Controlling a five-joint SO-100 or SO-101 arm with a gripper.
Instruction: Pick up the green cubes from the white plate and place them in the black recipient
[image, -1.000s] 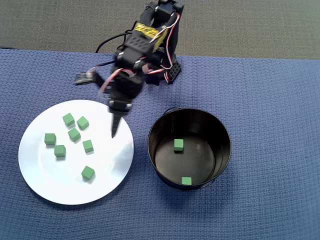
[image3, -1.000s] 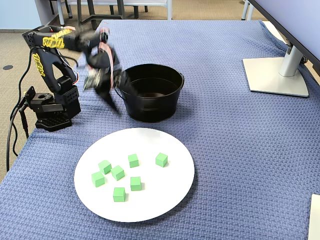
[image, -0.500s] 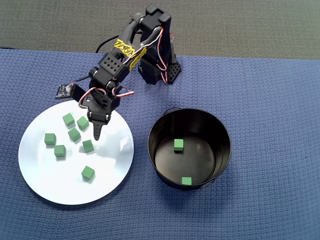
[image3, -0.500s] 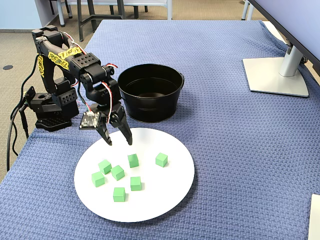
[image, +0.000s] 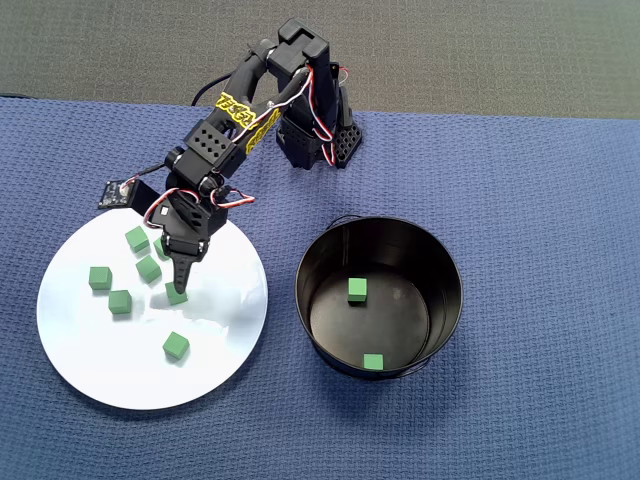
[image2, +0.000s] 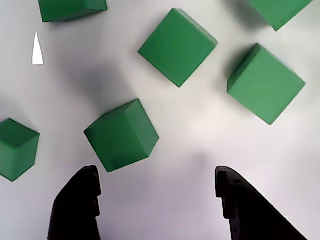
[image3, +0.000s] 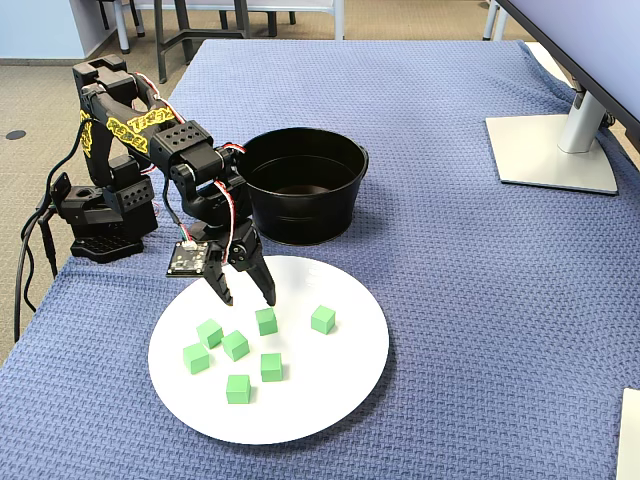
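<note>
Several green cubes (image: 148, 268) lie on the left half of the white plate (image: 110, 360), also seen in the fixed view (image3: 238, 388) on the plate (image3: 330, 380). My gripper (image: 178, 287) hangs low over the plate among them, open, with nothing between its fingers (image3: 249, 297). In the wrist view the gripper (image2: 156, 172) has bare plate between its tips, and one cube (image2: 121, 135) lies just ahead of the left finger. The black recipient (image: 302, 300) stands to the right of the plate with two green cubes (image: 357, 290) inside.
The arm base (image3: 100, 215) stands at the cloth's edge behind the plate and the recipient (image3: 300, 205). A monitor stand (image3: 555, 150) sits far right in the fixed view. Blue woven cloth covers the table.
The arm swung from beside the recipient over to the plate and came down among the cubes, jaws now spread. No cube has moved.
</note>
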